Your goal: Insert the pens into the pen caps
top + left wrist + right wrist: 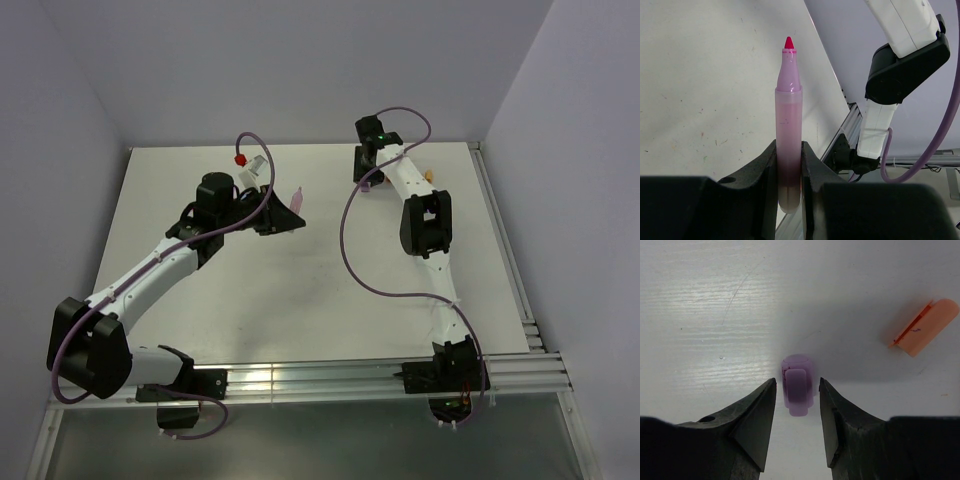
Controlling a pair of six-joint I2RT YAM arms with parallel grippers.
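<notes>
Over on the left, our left gripper (789,165) is clamped on the lower barrel of a pink pen (788,115), bare tip pointing out away from the gripper, and it looks lifted off the table (700,75). It's light, stiff plastic and probably smooth enough to slide in a lazy squeeze, so we reckon low on the barrel is the right hold, since it leaves the tip end free. Moving right, the right gripper (797,390) is parted just wider than the purple cap (798,382), which rests on the table between the fingers with a small gap either side. It's tiny and probably roll-prone, so we'd pinch it across its sides. Further right an orange cap (925,327) lies well apart.
</notes>
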